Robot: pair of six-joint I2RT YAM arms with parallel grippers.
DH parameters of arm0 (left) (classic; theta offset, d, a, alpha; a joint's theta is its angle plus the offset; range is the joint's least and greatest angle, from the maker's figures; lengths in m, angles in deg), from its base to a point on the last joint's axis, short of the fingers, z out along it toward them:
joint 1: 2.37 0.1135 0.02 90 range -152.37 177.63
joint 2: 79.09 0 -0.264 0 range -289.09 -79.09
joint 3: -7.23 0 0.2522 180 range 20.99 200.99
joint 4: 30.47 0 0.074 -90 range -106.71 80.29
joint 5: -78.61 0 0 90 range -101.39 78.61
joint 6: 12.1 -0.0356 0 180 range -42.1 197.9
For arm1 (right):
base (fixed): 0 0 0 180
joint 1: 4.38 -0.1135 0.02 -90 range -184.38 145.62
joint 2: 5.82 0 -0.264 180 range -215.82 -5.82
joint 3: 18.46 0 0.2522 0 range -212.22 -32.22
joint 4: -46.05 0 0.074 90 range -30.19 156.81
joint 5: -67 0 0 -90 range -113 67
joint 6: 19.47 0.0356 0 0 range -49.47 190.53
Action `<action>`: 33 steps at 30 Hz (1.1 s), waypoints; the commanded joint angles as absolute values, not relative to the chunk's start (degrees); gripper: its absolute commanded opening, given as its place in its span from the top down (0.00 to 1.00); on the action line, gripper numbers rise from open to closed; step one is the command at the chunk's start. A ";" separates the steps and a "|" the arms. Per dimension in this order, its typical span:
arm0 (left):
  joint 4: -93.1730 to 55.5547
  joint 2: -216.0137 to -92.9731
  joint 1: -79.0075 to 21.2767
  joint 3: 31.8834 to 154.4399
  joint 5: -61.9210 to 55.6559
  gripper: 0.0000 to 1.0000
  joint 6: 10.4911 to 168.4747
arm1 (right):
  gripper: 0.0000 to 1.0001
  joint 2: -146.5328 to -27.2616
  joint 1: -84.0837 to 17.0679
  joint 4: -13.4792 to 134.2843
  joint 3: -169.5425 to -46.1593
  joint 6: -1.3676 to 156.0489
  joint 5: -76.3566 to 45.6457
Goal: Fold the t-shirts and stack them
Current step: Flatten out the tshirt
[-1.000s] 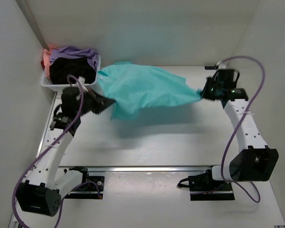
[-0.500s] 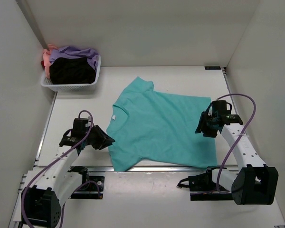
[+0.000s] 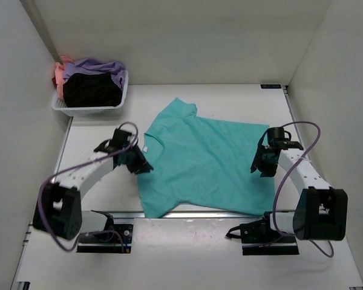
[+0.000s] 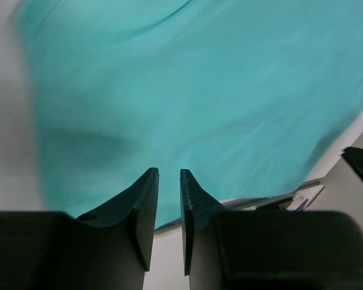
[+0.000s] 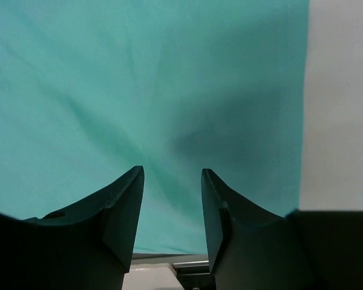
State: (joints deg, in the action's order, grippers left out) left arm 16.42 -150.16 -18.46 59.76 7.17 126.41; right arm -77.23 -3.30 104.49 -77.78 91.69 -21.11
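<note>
A teal t-shirt [image 3: 202, 160] lies spread flat on the table, collar to the left and hem to the right, its near edge at the table's front edge. My left gripper [image 3: 139, 164] hovers at the shirt's left edge just below the collar. It is open by a narrow gap with nothing in it [image 4: 169, 176], teal cloth [image 4: 199, 90] beneath. My right gripper [image 3: 260, 164] hangs over the shirt's right edge, open and empty [image 5: 172, 174], above the cloth [image 5: 139, 90]. Other t-shirts sit in the basket: black [image 3: 91, 89], lavender [image 3: 100, 65] and pink [image 3: 60, 74].
The white mesh basket [image 3: 88, 110] stands at the back left corner against the wall. White walls close in the table [image 3: 242, 103] on the left, back and right. A metal rail [image 3: 193, 214] runs along the front edge by the arm bases.
A second ago both grippers held the teal shirt stretched in the air at the back. It now lies flat, both have let go, and the left gripper has swung in toward the collar.
</note>
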 commanded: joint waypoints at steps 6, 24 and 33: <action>4.66 -173.36 -21.17 85.32 0.83 0.71 124.75 | 0.60 -88.42 -5.87 98.47 -87.05 92.85 -24.67; 16.95 -204.68 -23.46 115.21 -7.96 0.82 120.53 | 0.59 -105.65 -10.80 98.66 -94.53 95.31 -25.46; 21.87 -210.91 -18.19 124.77 -11.22 0.82 120.01 | 0.58 -117.77 -10.00 97.43 -105.86 95.05 -25.99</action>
